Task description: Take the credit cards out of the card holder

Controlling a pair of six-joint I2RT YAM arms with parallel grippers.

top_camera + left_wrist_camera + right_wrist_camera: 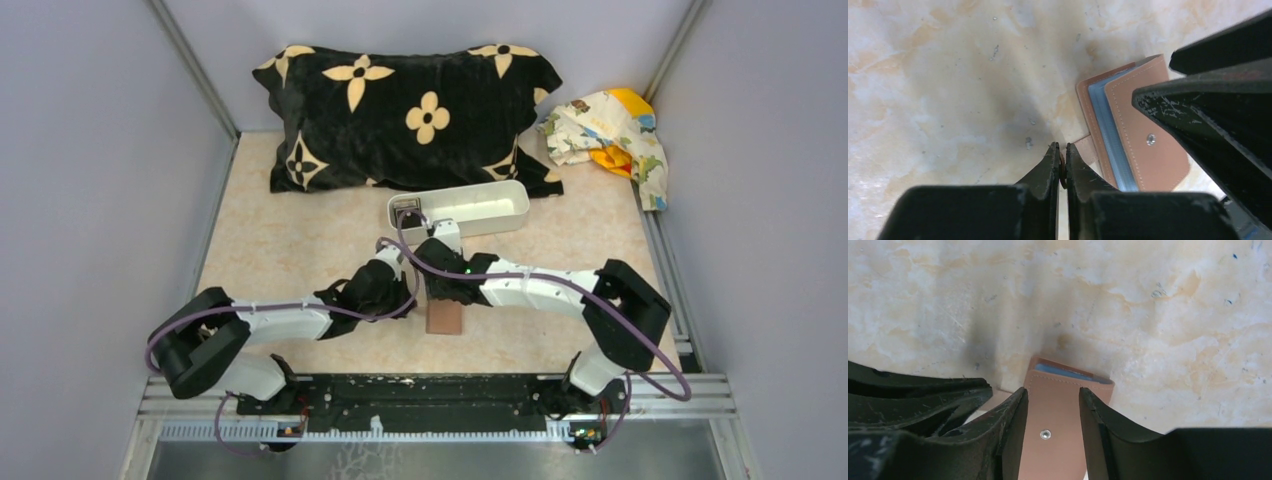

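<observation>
This is a robot test cell in a lab. Plain grey walls box in a marble-print tabletop. Two arms are bolted to a metal rail at its near edge. Household props lie staged on it: a pillow, a crumpled cloth and a white tray.

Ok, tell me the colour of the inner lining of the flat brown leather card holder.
Light blue lining, showing at the card holder's edge; clearest in the left wrist view.

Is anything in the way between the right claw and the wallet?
No, nothing I can see. The right claw is right over the card holder, one finger at each side of its flap.
</observation>
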